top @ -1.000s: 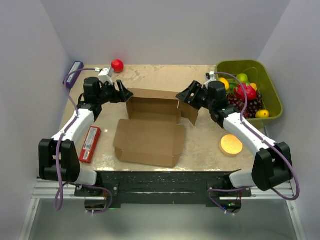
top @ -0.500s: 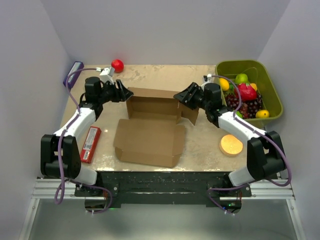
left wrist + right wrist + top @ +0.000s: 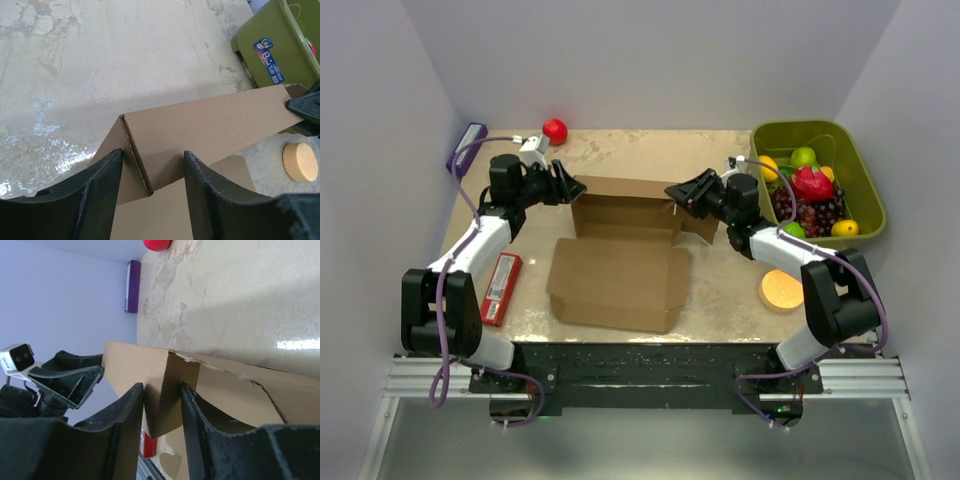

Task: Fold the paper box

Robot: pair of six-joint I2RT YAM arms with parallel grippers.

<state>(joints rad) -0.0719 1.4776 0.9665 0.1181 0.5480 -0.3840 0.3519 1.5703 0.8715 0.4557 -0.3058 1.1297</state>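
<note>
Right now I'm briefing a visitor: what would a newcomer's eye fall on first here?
The brown box sits mid-table, half-formed, its lid flat toward the arms. The left fingers and right fingers straddle its upright ends. A green bin of fruit stands at the far right corner.

The paper box (image 3: 210, 125) is plain brown cardboard, matt and smooth on its faces, with a raw cut edge at the corner and a ragged, frayed rim along the top in my right wrist view. My jaws on both sides are black plastic, matt and faintly grained. The counter (image 3: 100, 60) looks like mottled beige stone, polished, with wet-looking glare patches. The green bin (image 3: 280, 45) is smooth, slightly glossy plastic bearing a shiny printed sticker.
</note>
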